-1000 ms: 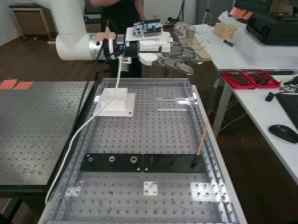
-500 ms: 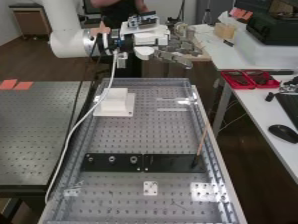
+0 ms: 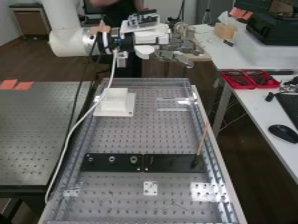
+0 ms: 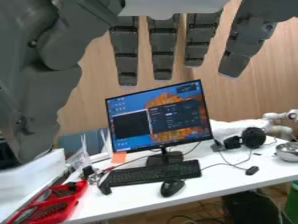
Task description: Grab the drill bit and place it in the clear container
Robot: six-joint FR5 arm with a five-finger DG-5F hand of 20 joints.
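Seemingly nothing done yet, hand (image 3: 178,57) relaxed and empty, raised near the bench's (image 3: 120,136) far end, grasp and placement both left.

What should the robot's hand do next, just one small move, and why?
I'd bring the hand down toward the black plate on the bench, fingers open. It hangs high by the bench's far end, fingers straight and holding nothing, while a thin stick leans at the plate, though I can't tell whether that's the drill bit.
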